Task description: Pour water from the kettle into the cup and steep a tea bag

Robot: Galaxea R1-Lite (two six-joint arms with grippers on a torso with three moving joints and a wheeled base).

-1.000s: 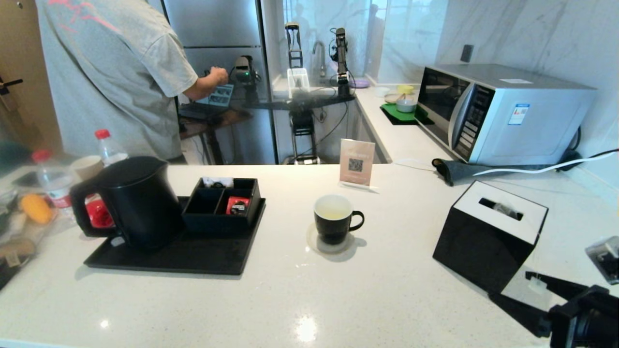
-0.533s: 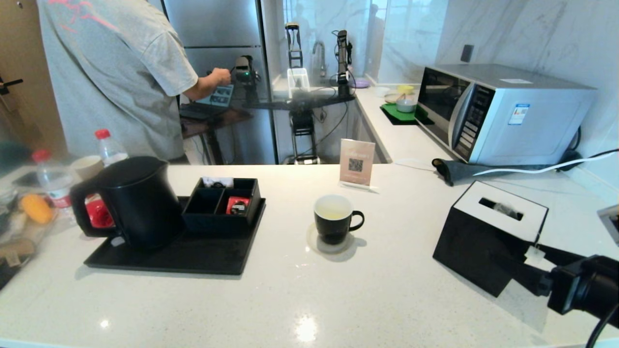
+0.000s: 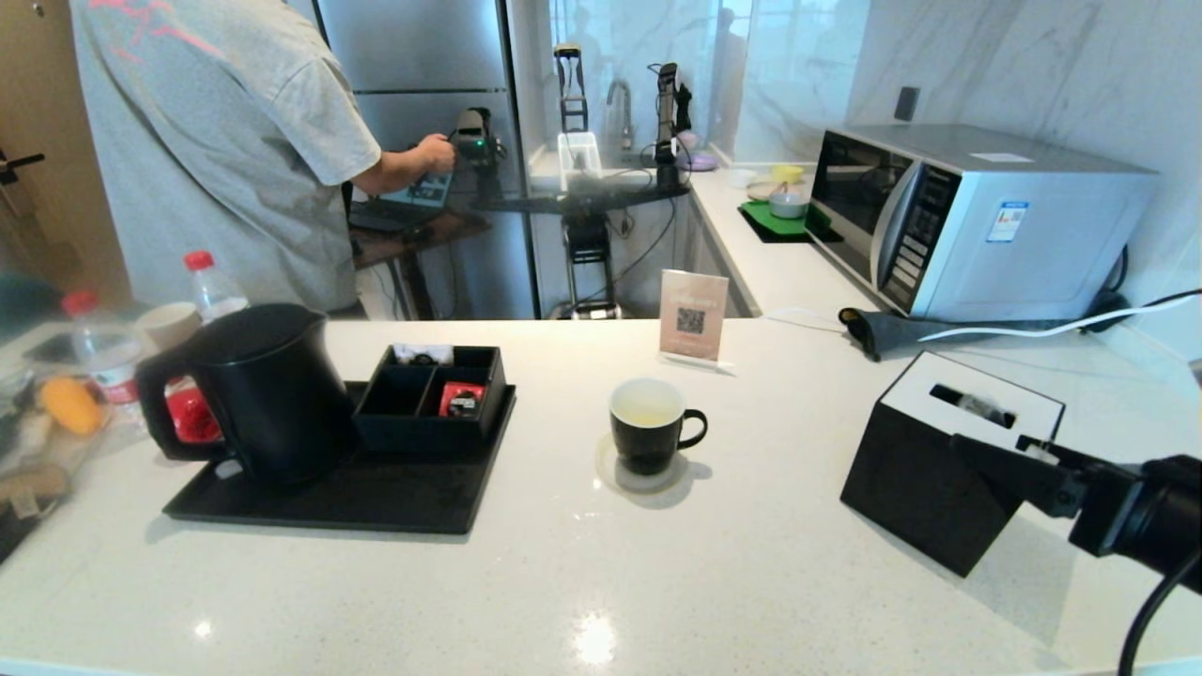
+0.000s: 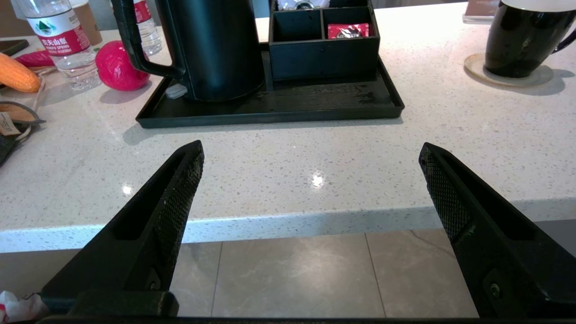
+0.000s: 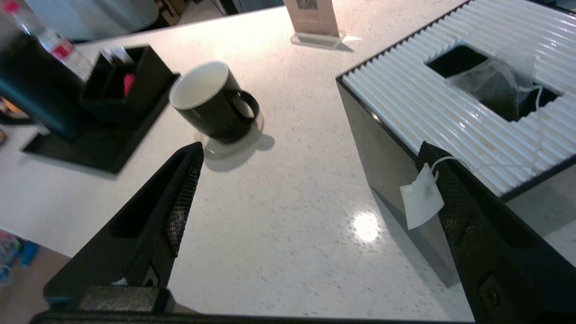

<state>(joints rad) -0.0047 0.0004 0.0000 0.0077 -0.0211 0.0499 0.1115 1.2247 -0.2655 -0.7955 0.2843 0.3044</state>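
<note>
The right gripper [image 5: 310, 150] is showing two long matte black fingers [image 5: 148, 225], wedge-shaped and narrowing to blunt tips. Their inner faces are carrying a fine cross-hatched grip texture, and each finger is hollowed by a long recess along its side. A small round screw head is sitting near the base of each. The left gripper [image 4: 310, 150] is looking the same: black, tapered, textured. In the head view a black cable [image 3: 1150, 610] is looping under the bulky black right wrist [image 3: 1141, 526].
</note>
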